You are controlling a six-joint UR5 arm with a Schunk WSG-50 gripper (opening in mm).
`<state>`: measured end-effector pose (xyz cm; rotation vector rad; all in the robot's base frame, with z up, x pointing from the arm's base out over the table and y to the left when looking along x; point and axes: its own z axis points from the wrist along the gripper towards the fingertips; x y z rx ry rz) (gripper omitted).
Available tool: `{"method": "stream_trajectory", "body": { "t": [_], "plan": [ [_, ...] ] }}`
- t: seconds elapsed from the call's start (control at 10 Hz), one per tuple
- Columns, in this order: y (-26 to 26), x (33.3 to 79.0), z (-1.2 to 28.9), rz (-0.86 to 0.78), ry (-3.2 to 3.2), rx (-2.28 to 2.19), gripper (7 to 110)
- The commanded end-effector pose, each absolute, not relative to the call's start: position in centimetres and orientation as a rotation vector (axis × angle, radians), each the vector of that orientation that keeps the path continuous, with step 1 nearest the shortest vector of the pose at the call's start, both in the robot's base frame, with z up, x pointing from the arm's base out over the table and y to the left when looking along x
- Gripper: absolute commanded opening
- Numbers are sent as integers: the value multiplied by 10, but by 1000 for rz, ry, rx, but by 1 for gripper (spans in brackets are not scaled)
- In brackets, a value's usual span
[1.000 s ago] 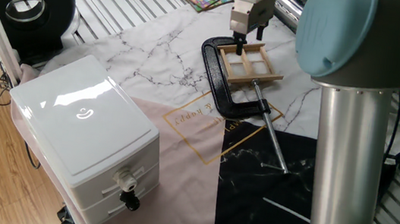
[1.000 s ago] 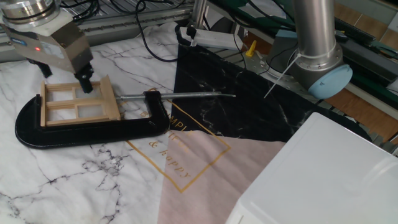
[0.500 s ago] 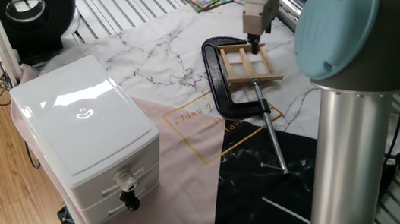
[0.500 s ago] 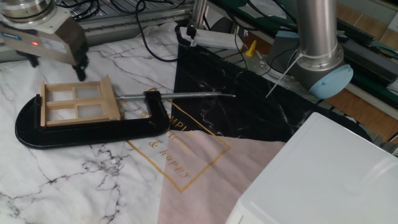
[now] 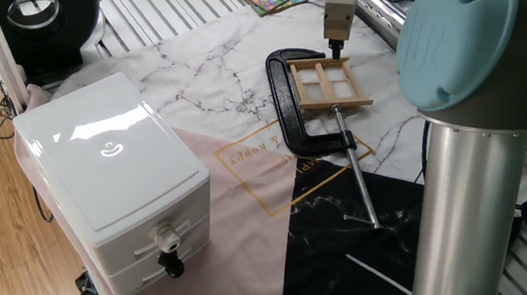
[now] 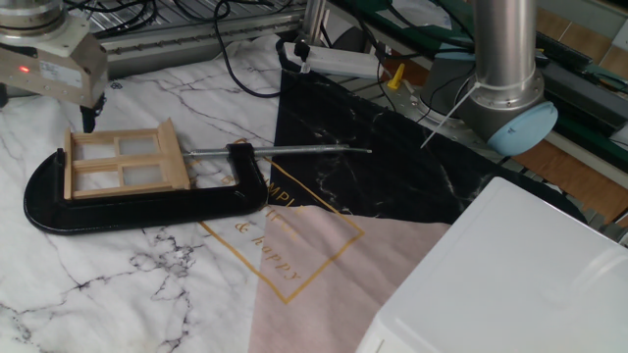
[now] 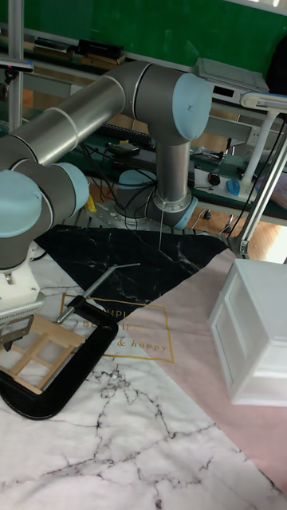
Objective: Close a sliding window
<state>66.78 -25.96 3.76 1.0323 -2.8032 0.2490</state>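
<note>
Upper middle of one fixed view: gripper [image 5: 336, 48] poised above far edge of window [image 5: 329, 83], not touching it.
Window: small light-wood frame, four panes, lying flat inside black clamp [image 5: 291, 106] on marble cloth [image 5: 202, 70]; upper left of the other fixed view [image 6: 123, 162].
Jaws: narrow from one fixed view, tips close together there, but they are partly open. Nothing held.
Step in hand (judged): positioning above the frame; no push on the sash under way.
Next move (judged): descend beside a sash bar, then press along the track; clamp must hold frame steady.
One fixed view only: fingertip line against far rail of frame; white box [image 5: 108, 184] lower left.
Other fixed view only: gripper body [image 6: 49, 69] with red light, clamp screw [image 6: 285, 150] running right.
Tall fixed view only: whole arm [image 7: 96, 111] bent over; window [image 7: 36, 351] at lower left, gripper largely cut by frame edge.
</note>
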Motion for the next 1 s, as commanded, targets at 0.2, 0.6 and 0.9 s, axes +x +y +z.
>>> {"method": "stream_trajectory", "body": {
  "t": [0.2,0.6,0.9],
  "plan": [
    [-279,669,43,366,-2823,916,44],
    [-286,673,45,418,-2818,918,44],
    [-285,691,44,450,-2866,980,44]
  ]
}}
